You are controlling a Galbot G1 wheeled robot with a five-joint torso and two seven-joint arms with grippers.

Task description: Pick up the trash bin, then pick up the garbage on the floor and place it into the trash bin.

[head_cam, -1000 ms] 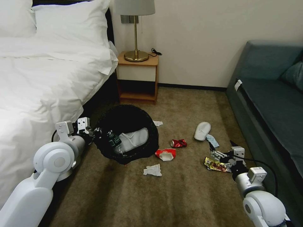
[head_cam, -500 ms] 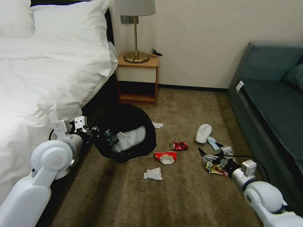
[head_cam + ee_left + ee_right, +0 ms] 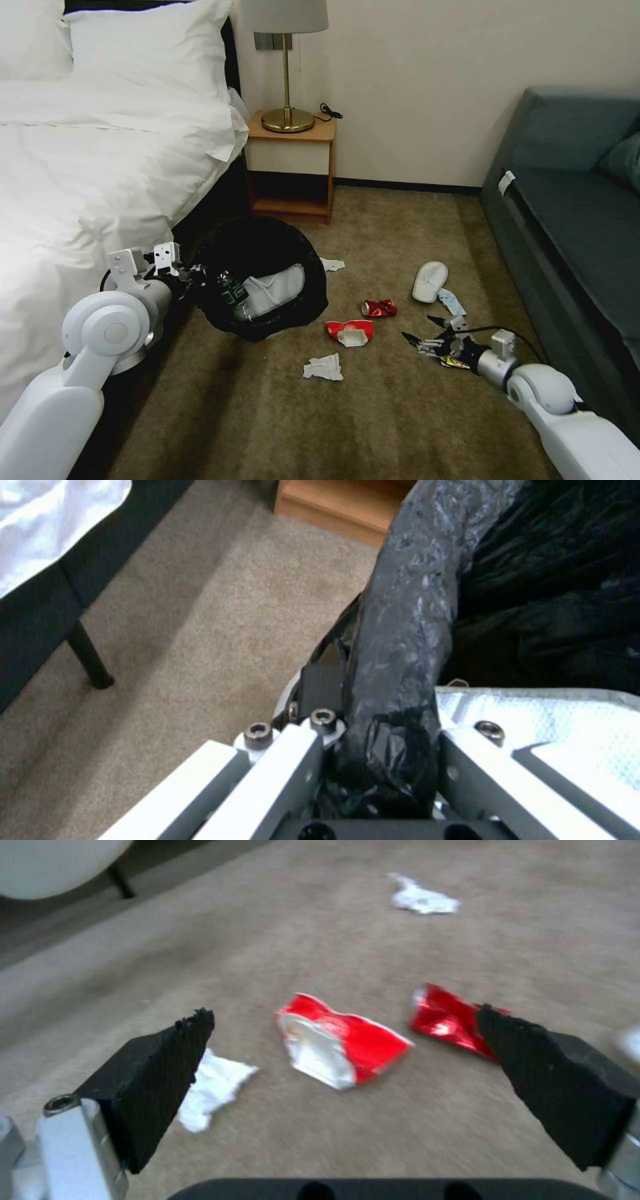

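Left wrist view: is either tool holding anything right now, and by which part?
The left tool grips the trash bin by its bag-covered rim. The right tool is open, holding nothing.

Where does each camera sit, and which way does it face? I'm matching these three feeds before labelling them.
Head view: high on the robot, looking forward and down at the carpet; both arms show, the left end effector at the trash bin.
Left wrist view: on the left arm, looking along its fingers clamped on the bin rim.
Right wrist view: on the right arm, low over the carpet, between open fingers toward the red-white wrapper.
Shared: head and right wrist views both show that wrapper.
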